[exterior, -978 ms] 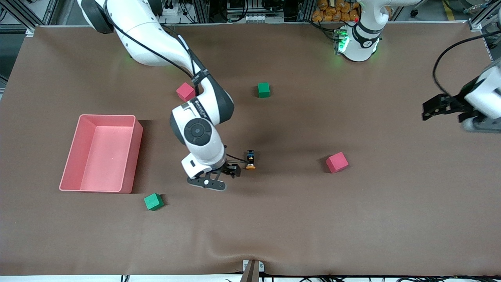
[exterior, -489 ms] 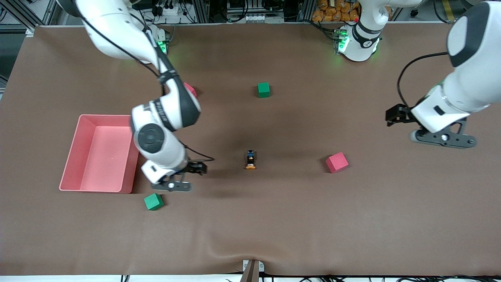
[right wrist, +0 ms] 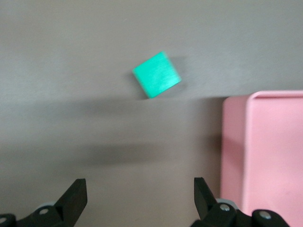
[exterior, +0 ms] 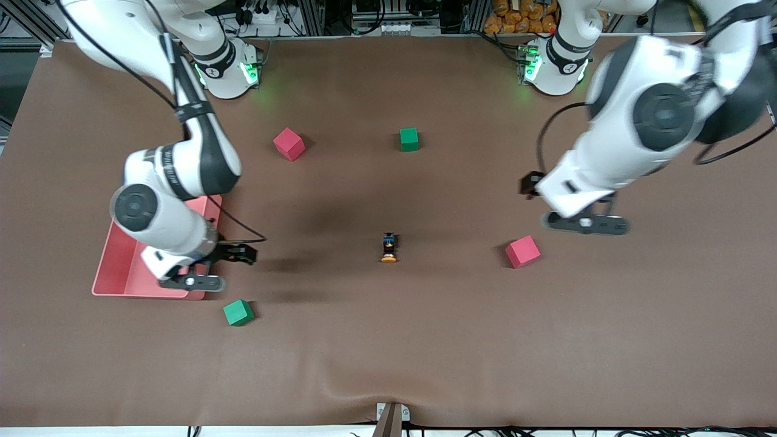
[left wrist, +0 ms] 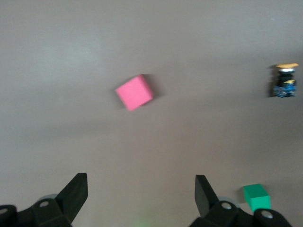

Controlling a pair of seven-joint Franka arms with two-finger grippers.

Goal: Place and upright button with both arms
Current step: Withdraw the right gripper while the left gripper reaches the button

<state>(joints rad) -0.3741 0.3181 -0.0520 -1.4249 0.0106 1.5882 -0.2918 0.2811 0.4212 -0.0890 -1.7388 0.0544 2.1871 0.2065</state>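
Button [exterior: 389, 248] alone, mid-table, untouched.

I see the button [exterior: 388, 247] lying on its side mid-tabletop [exterior: 425, 340]. One cube [exterior: 522, 251] sits beside it toward the left arm's end. Two cubes [exterior: 289, 144] [exterior: 409, 139] lie farther from the front camera. The bin [exterior: 121, 267] rests at the right arm's end, another cube [exterior: 238, 312] just beside it, nearer the camera. My right gripper [exterior: 234, 258] hangs over the bin's edge, my left gripper [exterior: 537, 194] above the tabletop near the first cube.
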